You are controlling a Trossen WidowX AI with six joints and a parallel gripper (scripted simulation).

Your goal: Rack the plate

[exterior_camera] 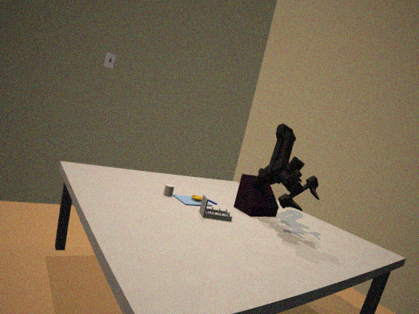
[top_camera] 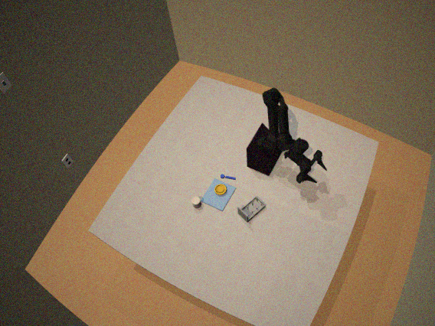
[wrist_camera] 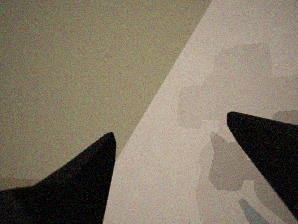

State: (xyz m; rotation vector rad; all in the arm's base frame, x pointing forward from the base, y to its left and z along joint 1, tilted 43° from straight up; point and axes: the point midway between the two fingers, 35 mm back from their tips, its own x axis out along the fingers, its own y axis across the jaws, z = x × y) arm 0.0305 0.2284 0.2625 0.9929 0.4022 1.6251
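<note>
A small yellow plate (top_camera: 220,189) (exterior_camera: 197,197) lies flat on a light blue mat (top_camera: 218,203) (exterior_camera: 185,201). The grey dish rack (top_camera: 243,215) (exterior_camera: 203,207) stands on the table beside the mat, with a tall panel at one end and short upright rails along it. No plate stands in it. My gripper (top_camera: 321,176) (exterior_camera: 310,205) (wrist_camera: 169,128) is open and empty, raised above the table on the far side of the black base from the mat, well away from plate and rack. The wrist view shows neither plate nor rack.
A blue spoon-like utensil (top_camera: 230,177) (exterior_camera: 212,202) lies beside the mat, near the plate. A pale cup (top_camera: 196,202) (exterior_camera: 169,190) stands at the mat's other side. The black box (top_camera: 263,153) (exterior_camera: 254,199) under the arm stands near the mat. The table edge shows in the wrist view.
</note>
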